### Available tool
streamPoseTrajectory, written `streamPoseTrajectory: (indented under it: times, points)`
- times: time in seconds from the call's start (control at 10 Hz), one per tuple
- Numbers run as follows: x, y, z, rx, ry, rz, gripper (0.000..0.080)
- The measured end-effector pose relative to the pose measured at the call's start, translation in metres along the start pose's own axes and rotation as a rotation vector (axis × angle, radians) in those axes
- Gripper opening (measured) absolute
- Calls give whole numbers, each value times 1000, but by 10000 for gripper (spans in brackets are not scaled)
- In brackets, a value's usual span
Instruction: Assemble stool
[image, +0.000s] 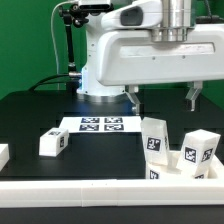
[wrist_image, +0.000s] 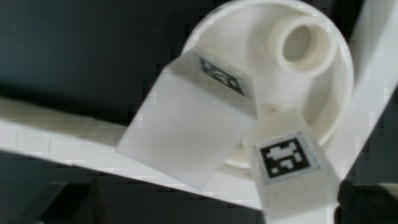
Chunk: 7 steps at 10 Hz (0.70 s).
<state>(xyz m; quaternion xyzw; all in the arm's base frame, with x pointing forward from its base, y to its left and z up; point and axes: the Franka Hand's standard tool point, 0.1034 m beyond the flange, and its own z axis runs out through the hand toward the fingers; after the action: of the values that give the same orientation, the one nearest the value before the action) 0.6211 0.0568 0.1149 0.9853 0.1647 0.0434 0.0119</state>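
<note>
The gripper (image: 165, 98) hangs over the front of the black table (image: 30, 115) toward the exterior view's right. Its two dark fingers (image: 135, 98) are spread well apart with nothing between them, so it is released and empty. Below the arm, near the middle of the table, the marker board (image: 100, 125) lies flat. On the exterior view's left, well apart from everything else, a loose leg (image: 53, 143) lies on its side with square tags on its top and right side. A small white piece (image: 3, 155) is cut off by that view's left edge, and what it is cannot be told. A long white rail (image: 100, 190) runs along the front of the table. Just behind the rail on the exterior view's right, a near leg (image: 153, 138) and a far leg (image: 198, 150) stand upright close together, both showing tags. The wrist view looks down on this group. The round seat (wrist_image: 249, 45) shows a round socket (wrist_image: 299, 42) in its face. The two legs overlap the seat, one broad and bearing a tag near its top (wrist_image: 187, 115), the other with a sharp black-and-white tag (wrist_image: 281, 155). Whether they are fixed into the seat or only resting against it cannot be told. The rail (wrist_image: 54, 135) crosses that view beside them.
</note>
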Motion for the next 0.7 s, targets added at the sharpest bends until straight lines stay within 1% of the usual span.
streamPoseTrajectory:
  times: [0.2, 0.3, 0.5, 0.7]
  points:
    - [-1, -2, 6, -17, -21, -208, 649]
    - [-2, -2, 8, -18, -31, -287, 649]
    - [-3, 1, 8, -19, -31, -399, 649]
    - [-4, 4, 9, -25, -41, -540, 649]
